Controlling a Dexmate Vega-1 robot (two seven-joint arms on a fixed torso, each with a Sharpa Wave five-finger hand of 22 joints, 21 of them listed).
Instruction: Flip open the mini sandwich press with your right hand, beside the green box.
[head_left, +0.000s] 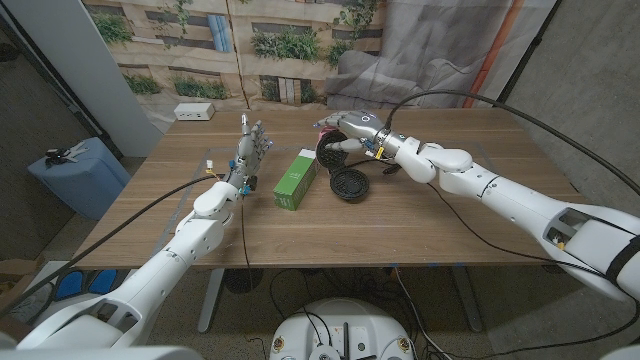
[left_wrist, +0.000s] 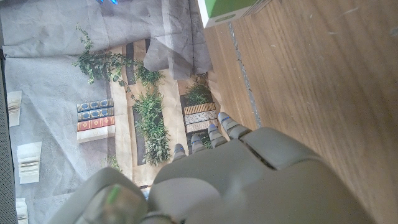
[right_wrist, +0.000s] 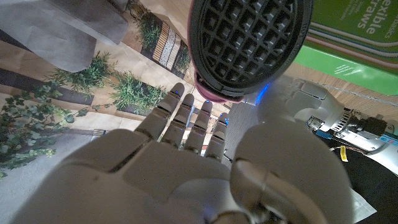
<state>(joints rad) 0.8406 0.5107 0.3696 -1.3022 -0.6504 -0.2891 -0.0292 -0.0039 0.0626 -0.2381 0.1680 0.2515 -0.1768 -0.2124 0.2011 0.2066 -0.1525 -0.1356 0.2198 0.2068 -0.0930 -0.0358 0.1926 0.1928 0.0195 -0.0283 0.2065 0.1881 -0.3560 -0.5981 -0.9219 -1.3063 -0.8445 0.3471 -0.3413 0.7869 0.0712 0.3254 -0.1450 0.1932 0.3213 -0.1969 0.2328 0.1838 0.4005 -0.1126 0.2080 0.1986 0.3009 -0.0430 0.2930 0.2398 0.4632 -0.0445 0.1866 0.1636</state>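
Table (head_left: 400, 215) of brown wood in the head view holds the green box (head_left: 295, 177), and the mini sandwich press (head_left: 340, 170) sits just beside the box with its lid tipped up. The right hand (head_left: 352, 131) is by that lid. The left hand (head_left: 247, 155) stands on the other side of the box, fingers up and apart, holding nothing. In the left wrist view, the left hand's (left_wrist: 249, 174) fingers point toward the backdrop. In the right wrist view, the right hand (right_wrist: 186, 155) is close to the lid's waffle plate (right_wrist: 249, 40) near the box (right_wrist: 348, 50).
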